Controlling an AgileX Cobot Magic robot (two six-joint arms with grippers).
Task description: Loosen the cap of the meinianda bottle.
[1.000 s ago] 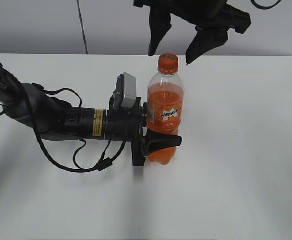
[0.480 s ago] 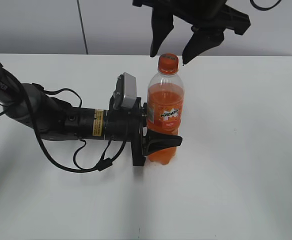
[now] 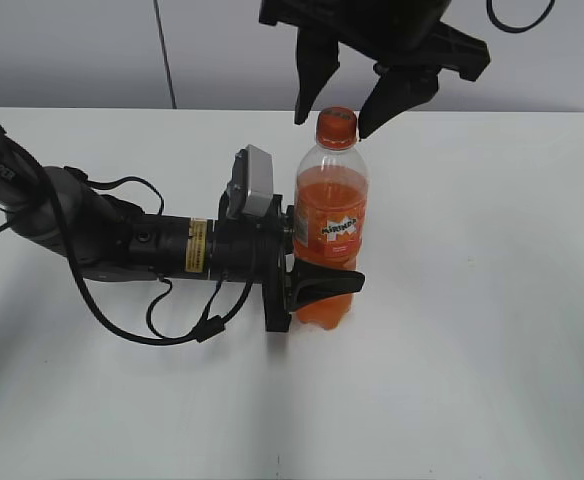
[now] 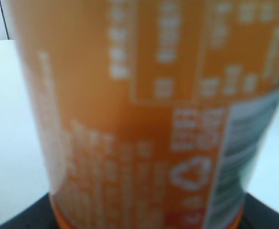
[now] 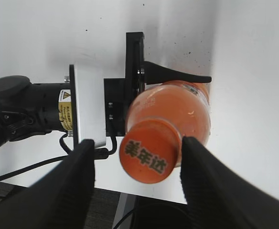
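- Left tool [image 3: 307,265]: lies level along the white surface [image 3: 492,330] and is clamped on the lower body of the meinianda bottle [image 3: 330,235], one finger across the front below the label. The left wrist view is filled by the blurred label, consistent with a close hold.
- The bottle stands upright near the middle of the surface, filled with orange drink, the cap [image 3: 337,124] seated on the neck.
- Right tool [image 3: 338,108]: hangs over the bottle top, jaws apart, one finger on each side of the cap and only the right-hand one touching it in the right wrist view.
- Step in hand, by judgement: centre the fingers on the ribbed side, close firmly, then twist while the left tool resists.
- Risk: an off-centre grip could slip or tilt the bottle.
- Surroundings: cables [image 3: 152,310] trail beside the left arm, clear of the cap. Nothing obstructs it.
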